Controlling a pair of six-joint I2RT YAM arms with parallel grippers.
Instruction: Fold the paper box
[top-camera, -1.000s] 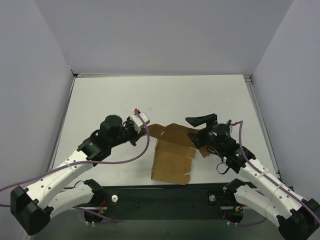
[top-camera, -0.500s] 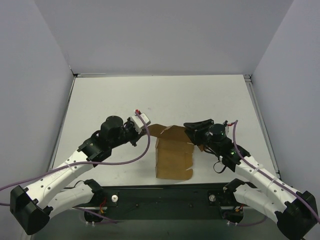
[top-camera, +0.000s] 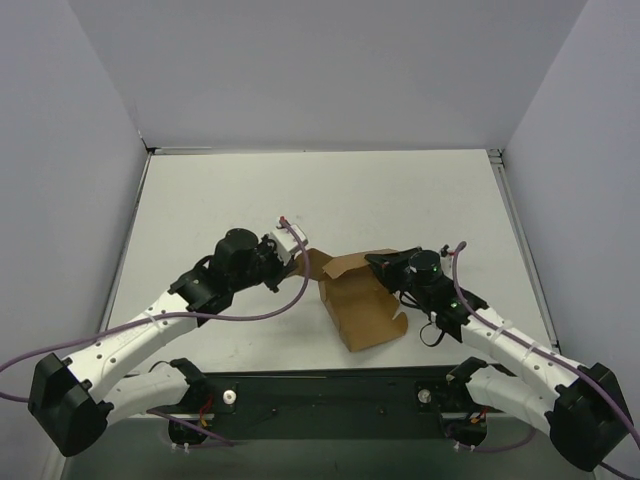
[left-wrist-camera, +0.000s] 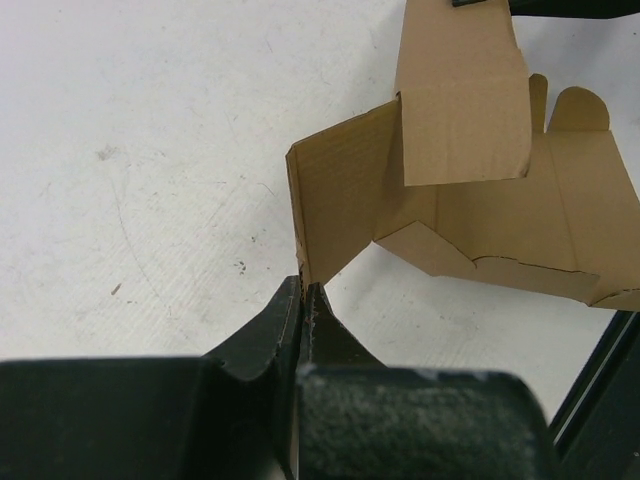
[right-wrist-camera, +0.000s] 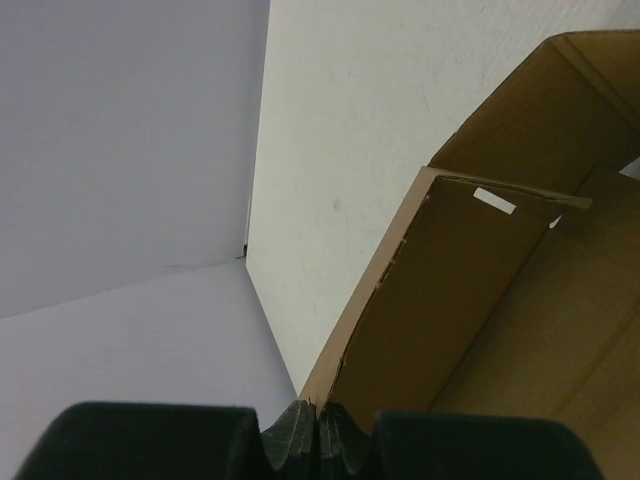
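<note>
The paper box (top-camera: 362, 305) is plain brown cardboard, partly folded up, held up above mid-table between the two arms. My left gripper (top-camera: 301, 261) is at its left flap. In the left wrist view the jaws (left-wrist-camera: 305, 290) are pinched on the bottom corner of a raised panel of the paper box (left-wrist-camera: 470, 210). My right gripper (top-camera: 374, 263) is at the box's upper right edge. The right wrist view shows its jaws (right-wrist-camera: 318, 410) shut on the edge of an upright wall of the paper box (right-wrist-camera: 470, 300), with the open inside to the right.
The white table (top-camera: 300, 190) is enclosed by grey walls at the left, back and right. A black base rail (top-camera: 330, 395) runs along the near edge. Purple cables (top-camera: 250, 317) hang from both arms.
The right gripper has closed on the box's wall. The cardboard has turned and shifted right. The left gripper moved slightly down with its flap.
</note>
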